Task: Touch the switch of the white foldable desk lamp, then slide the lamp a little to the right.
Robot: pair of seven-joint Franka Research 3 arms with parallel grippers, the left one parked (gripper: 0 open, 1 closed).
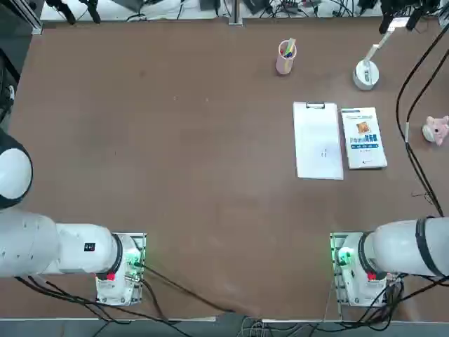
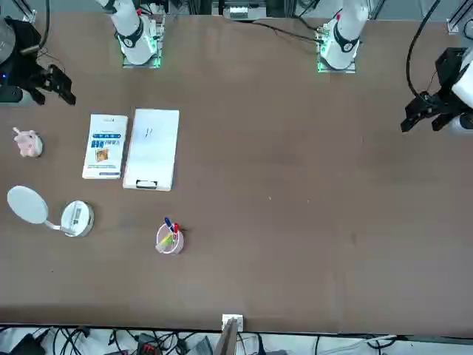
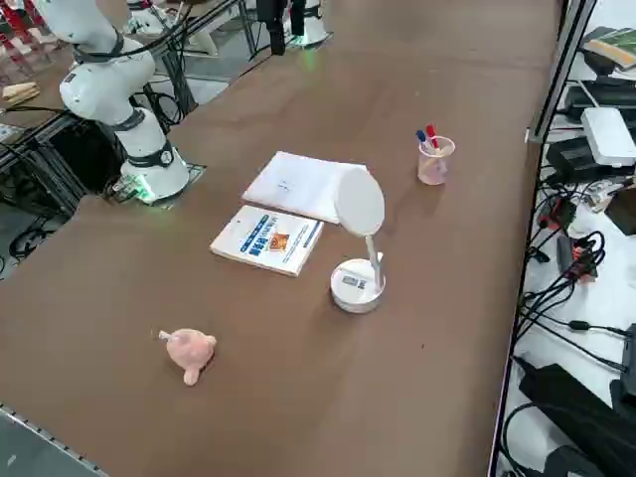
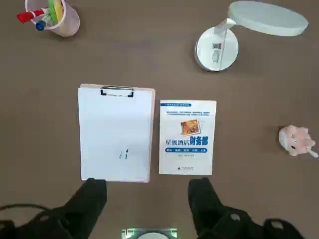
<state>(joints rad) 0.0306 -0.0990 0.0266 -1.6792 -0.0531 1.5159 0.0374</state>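
Note:
The white foldable desk lamp [image 1: 365,74] stands at the far right of the table, its arm raised and its flat oval head [image 4: 269,17] tilted out past the round base [image 4: 216,50]. A small greyish switch [image 4: 216,47] marks the centre of that base. The lamp also shows in the front view [image 2: 76,218] and in the right side view [image 3: 356,285]. My right gripper [image 4: 147,199] hangs high above the table's near side, well short of the lamp. It is open, with nothing between its fingers. In the front view the gripper [image 2: 65,87] shows at the left edge.
A white clipboard [image 1: 318,140] and a blue-and-white book [image 1: 363,137] lie side by side between my arm's base and the lamp. A pink pen cup [image 1: 285,57] stands left of the lamp. A small pink plush toy [image 1: 436,129] sits near the right edge, beside black cables [image 1: 410,140].

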